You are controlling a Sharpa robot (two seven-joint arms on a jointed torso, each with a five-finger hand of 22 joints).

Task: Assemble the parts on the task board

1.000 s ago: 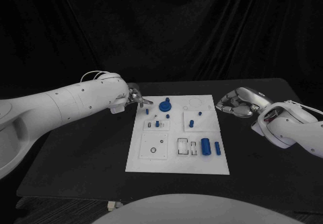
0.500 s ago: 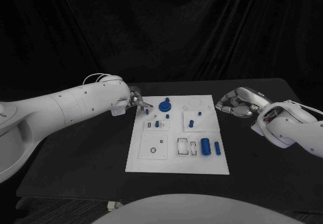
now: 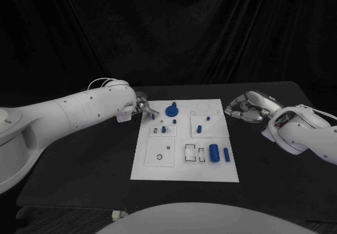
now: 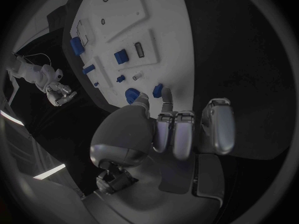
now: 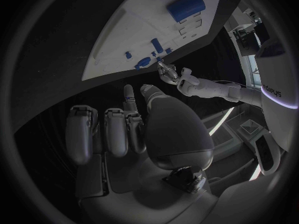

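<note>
Reaching for Small Blue Peg at Board's Far-Left Corner

Left hand [image 3: 144, 108] at the task board [image 3: 184, 170] far-left corner, fingertips [image 4: 166, 104] just above a small blue peg [image 4: 157, 89]. Peg's long axis roughly upright, judged. Nearest empty seats just beyond the fingers, boardward. Right hand [image 3: 247, 108] curled, holding nothing, off the far-right edge; left clearly nearer.
</note>
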